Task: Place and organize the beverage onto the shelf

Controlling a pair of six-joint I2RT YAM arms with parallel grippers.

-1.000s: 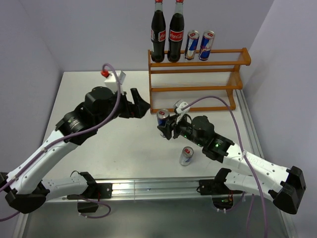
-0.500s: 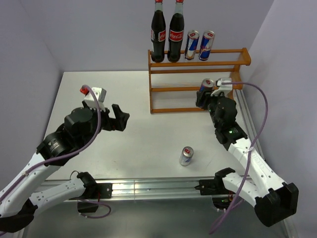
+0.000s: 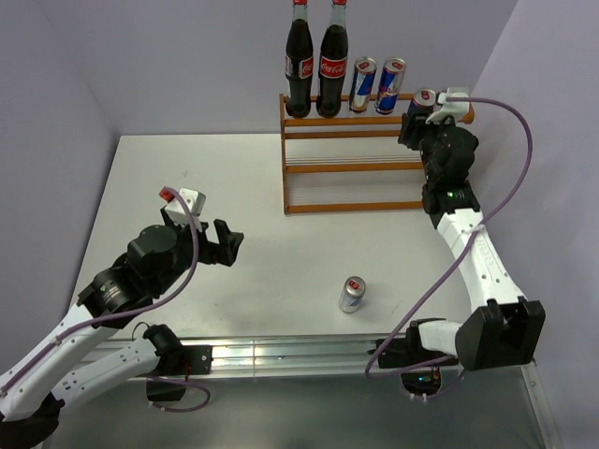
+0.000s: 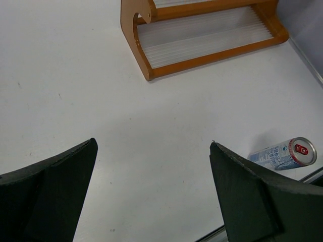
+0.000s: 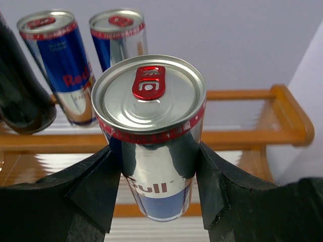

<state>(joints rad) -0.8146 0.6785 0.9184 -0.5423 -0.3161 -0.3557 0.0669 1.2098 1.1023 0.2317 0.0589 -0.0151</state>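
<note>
The orange-brown shelf (image 3: 374, 168) stands at the back of the table. On its top tier stand two cola bottles (image 3: 299, 65) (image 3: 333, 64) and two blue-and-silver cans (image 3: 363, 84) (image 3: 390, 84). My right gripper (image 3: 418, 117) is shut on a third can (image 3: 421, 103) (image 5: 151, 131), held upright over the right end of the top tier, next to the two cans (image 5: 60, 60). A fourth can (image 3: 352, 294) (image 4: 282, 154) stands on the table near the front. My left gripper (image 3: 227, 245) (image 4: 151, 166) is open and empty above the table, left of that can.
The white table's metal front rail (image 3: 281, 351) runs along the near edge. Purple cables loop over both arms. Walls close in at the left, back and right. The shelf's lower tier (image 4: 202, 38) holds nothing.
My right gripper has carried its can from the table front of the shelf up to the right end of the top tier. My left arm has drawn back toward the near left.
</note>
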